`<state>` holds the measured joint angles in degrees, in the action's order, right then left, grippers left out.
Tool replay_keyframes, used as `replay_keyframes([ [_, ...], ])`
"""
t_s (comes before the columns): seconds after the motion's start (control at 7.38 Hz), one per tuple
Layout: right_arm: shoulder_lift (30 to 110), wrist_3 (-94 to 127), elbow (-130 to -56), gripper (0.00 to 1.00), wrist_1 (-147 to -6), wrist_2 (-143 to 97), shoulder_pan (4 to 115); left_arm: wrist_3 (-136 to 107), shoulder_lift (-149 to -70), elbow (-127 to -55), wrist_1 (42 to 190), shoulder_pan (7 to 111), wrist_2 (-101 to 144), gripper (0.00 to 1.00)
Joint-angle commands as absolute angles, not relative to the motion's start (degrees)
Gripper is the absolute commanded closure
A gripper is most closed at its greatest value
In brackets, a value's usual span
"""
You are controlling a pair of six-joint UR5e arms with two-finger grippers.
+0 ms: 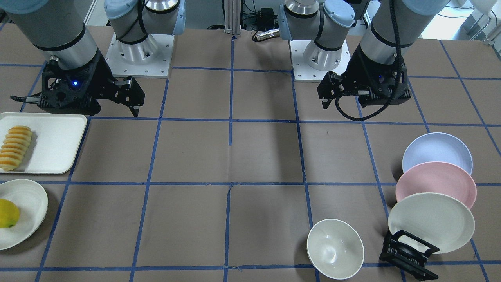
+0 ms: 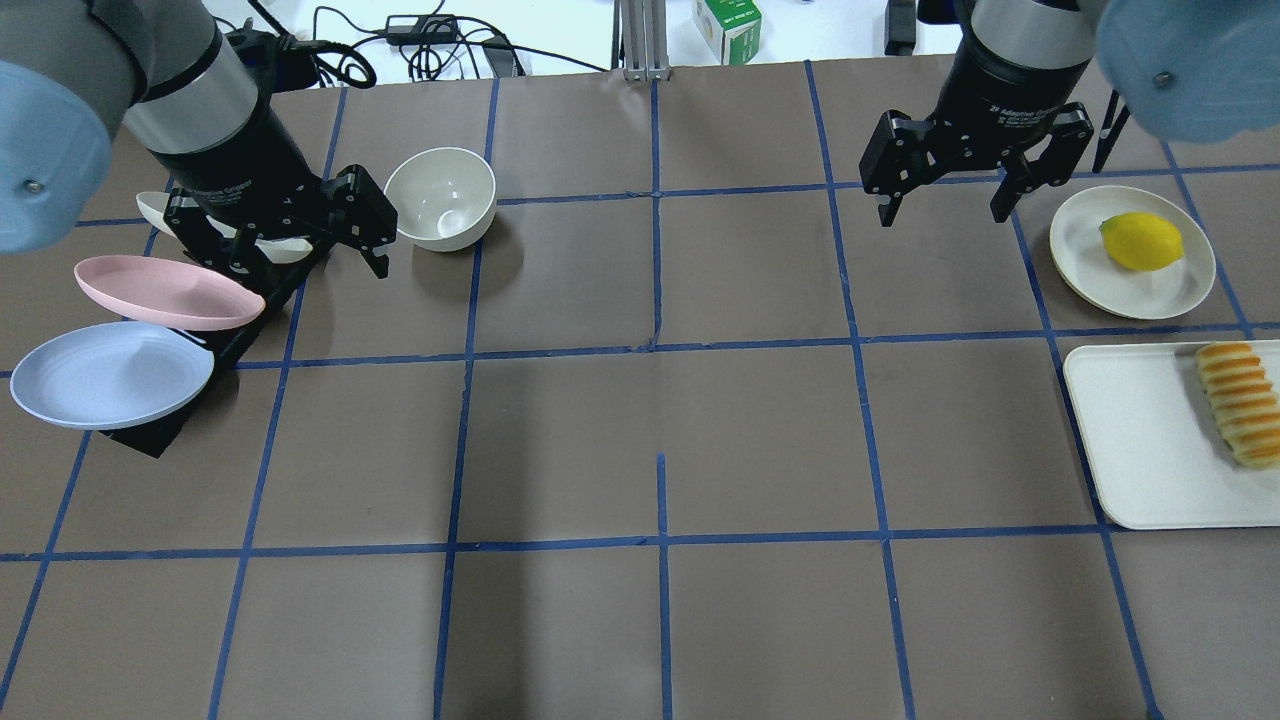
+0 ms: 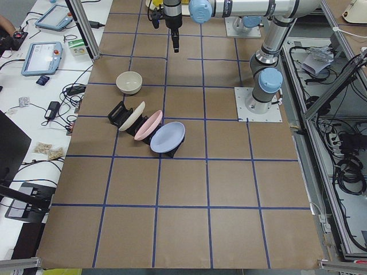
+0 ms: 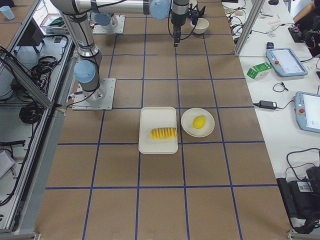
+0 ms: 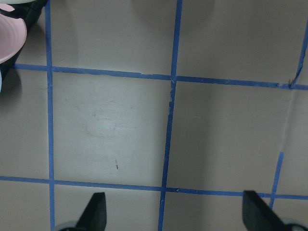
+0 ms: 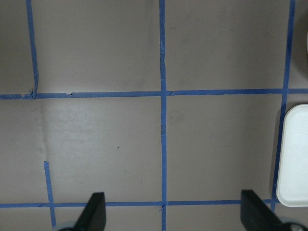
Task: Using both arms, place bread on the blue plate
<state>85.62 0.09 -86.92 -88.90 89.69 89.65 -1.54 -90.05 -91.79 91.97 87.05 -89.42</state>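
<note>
The bread [image 1: 15,148] is a ridged orange-golden loaf lying on a white tray [image 1: 53,147] on the robot's right side; it also shows in the overhead view [image 2: 1238,402] and the exterior right view [image 4: 163,133]. The blue plate [image 1: 437,152] leans in a black rack on the robot's left side, nearest the robot, and shows in the overhead view [image 2: 110,375] and the exterior left view [image 3: 167,137]. My left gripper [image 2: 300,262] hangs open and empty above bare table, to the side of the rack. My right gripper [image 2: 943,213] hangs open and empty, beyond the tray.
A pink plate [image 1: 436,185] and a cream plate [image 1: 430,221] stand in the same rack [image 1: 407,254]. A white bowl [image 1: 335,248] sits next to the rack. A yellow lemon [image 2: 1140,240] lies on a cream plate [image 2: 1180,285] beside the tray. Blue tape lines grid the brown table.
</note>
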Motion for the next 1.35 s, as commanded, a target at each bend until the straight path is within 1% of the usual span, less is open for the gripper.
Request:
replay_keyframes([
  [0.0,85.5,0.1,-86.9,0.0,-89.0,89.6,89.6,2.7,-89.0,-92.5,92.1,86.6,-89.7,0.0],
  [0.95,85.5,0.1,-87.0,0.0,-89.0,89.6,89.6,2.5,-88.5,-92.5,92.0,86.0,-89.8,0.0],
  [1.22,85.8,-1.0,-88.8,0.0,-88.5,90.3,86.7,2.5,-88.4,-92.5,92.4,85.9,-89.8,0.0],
])
